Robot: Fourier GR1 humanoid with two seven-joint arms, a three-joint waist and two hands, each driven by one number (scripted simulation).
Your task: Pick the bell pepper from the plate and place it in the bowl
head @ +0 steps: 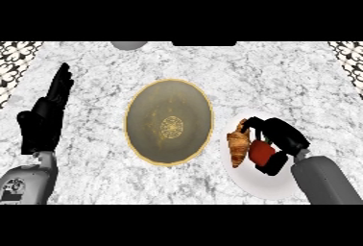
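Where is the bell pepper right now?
In the head view, the bell pepper sits on the white plate at right, beside the croissant, inside the right hand.

Right hand (278,144) curls round bell pepper (261,153) on plate (273,190).

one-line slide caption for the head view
Right hand curled round the red bell pepper beside a croissant on the white plate, bowl alongside, left hand resting open.

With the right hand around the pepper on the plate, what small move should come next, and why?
Probably lift straight up: the right hand curls round the red bell pepper, which sits low over the white plate beside the croissant; the bowl lies to its left.
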